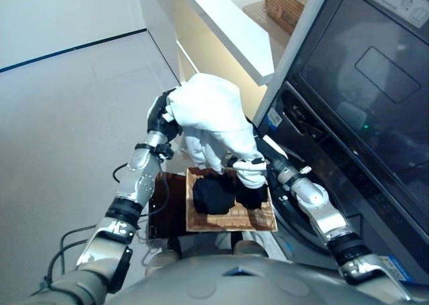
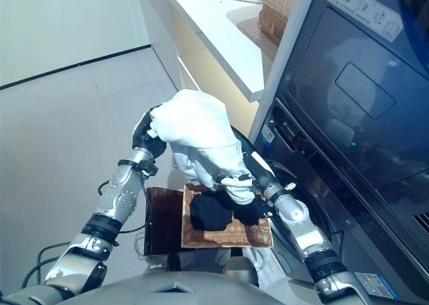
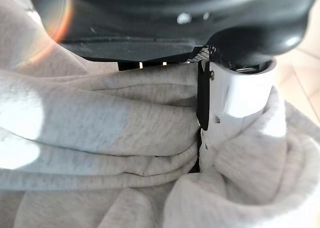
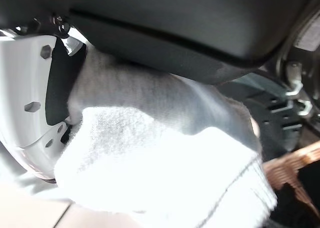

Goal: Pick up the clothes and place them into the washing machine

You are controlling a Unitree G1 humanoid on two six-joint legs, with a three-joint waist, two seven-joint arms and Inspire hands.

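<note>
Both arms hold a bundled white garment (image 1: 211, 117) up in the air. The left robot hand (image 1: 161, 117) is clamped on its upper edge, thumb pinching folds of the cloth, and the right robot hand (image 2: 249, 181) grips the lower end with cloth bunched against its thumb. Directly below the hands, a shallow wicker basket (image 1: 258, 219) sits low in front of the robot with dark clothes (image 1: 214, 194) piled in it, beside a dark brown tray (image 1: 171, 214). Just right of the right robot hand stands the black washing machine (image 1: 362, 97). A white bench (image 1: 228, 23) runs beyond the hands, carrying another woven basket (image 1: 288, 3). The floor (image 1: 60, 117) is pale grey tile.
</note>
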